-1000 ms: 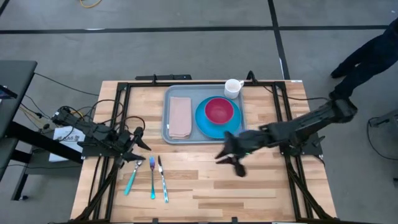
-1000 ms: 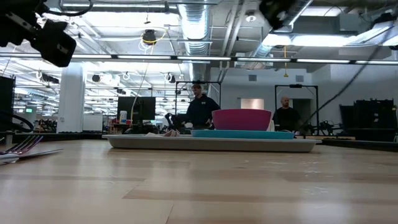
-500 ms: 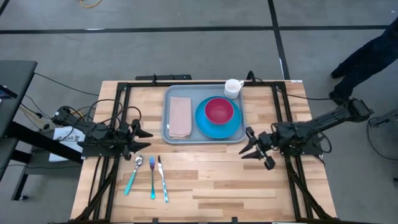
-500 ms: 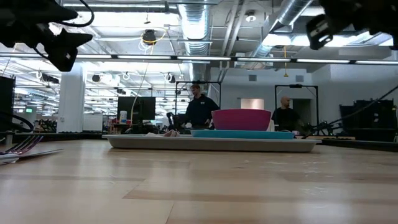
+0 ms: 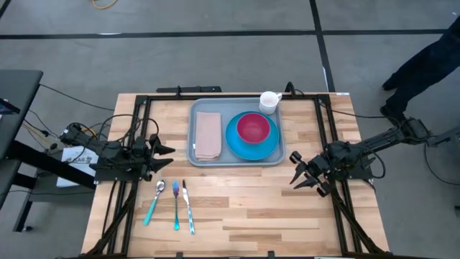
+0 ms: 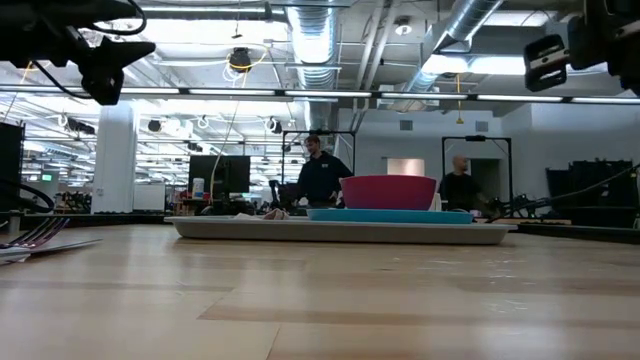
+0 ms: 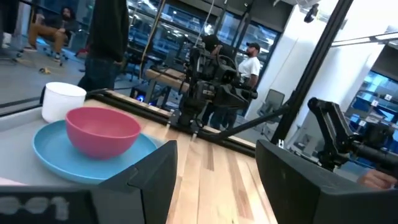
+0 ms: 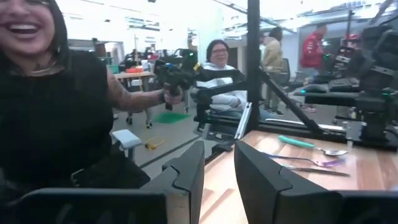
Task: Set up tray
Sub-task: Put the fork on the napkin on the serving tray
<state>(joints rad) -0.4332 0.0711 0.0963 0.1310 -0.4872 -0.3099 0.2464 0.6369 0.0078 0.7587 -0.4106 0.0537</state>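
The grey-blue tray (image 5: 236, 160) lies flat at the far middle of the table. On it are a beige folded napkin (image 5: 208, 134) and a round blue plate (image 5: 267, 149) bearing a pink bowl (image 5: 253, 128). A white cup (image 5: 269, 101) stands at the tray's far right corner. My left gripper (image 5: 164, 158) hovers open off the tray's left side, and its wrist view shows the bowl (image 7: 102, 129) and plate (image 7: 56, 155). My right gripper (image 5: 295, 171) hovers open off the tray's near right corner. Neither touches anything.
A teal-handled spoon (image 5: 153, 201), a fork (image 5: 175, 205) and a knife (image 5: 187, 207) lie side by side on the near left of the table. Black frame rails run along both side edges. People stand and sit in the room beyond the table.
My right gripper has drawn back from in front of the tray's near right corner toward the table's right edge, turning as it went. My left gripper has shifted a little toward the far edge and risen slightly. The tray and everything on it have stayed put.
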